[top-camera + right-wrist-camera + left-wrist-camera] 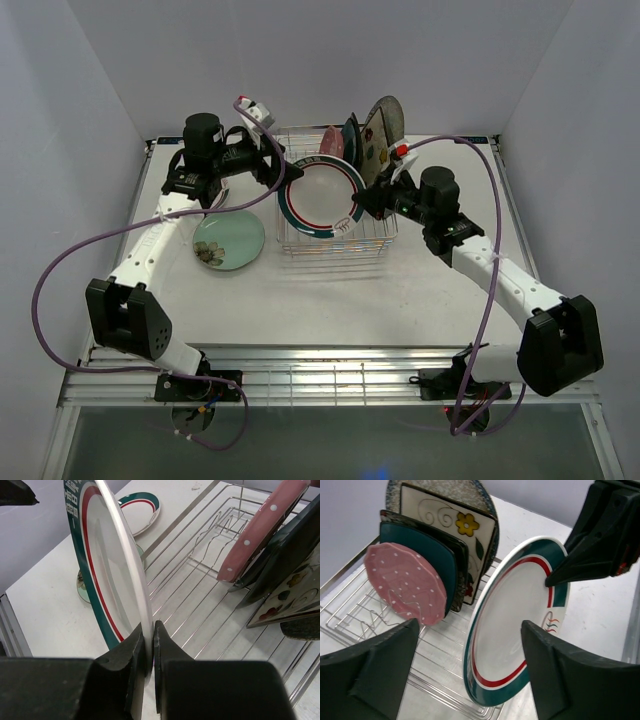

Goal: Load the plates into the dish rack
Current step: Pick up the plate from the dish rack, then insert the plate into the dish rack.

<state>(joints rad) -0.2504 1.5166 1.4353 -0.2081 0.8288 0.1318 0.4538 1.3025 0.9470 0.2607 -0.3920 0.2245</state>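
Five plates (405, 585) stand in the silver wire dish rack (335, 245); one mint floral round plate (229, 241) lies beside it. Right gripper (152, 630) pinches the seventh, white teal-rimmed round plate (320, 197), above the rack; left gripper (470, 627) gapes empty alongside.

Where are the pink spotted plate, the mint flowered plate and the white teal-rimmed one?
Pink spotted plate (405, 582), left wrist view, dotted face.
Mint flowered plate (235, 238), top view, plain middle.
White teal-rimmed plate (320, 197), top view, white middle.

The white table (330, 290) bears the wire dish rack (335, 245) and, just left, a flat mint plate (229, 241).
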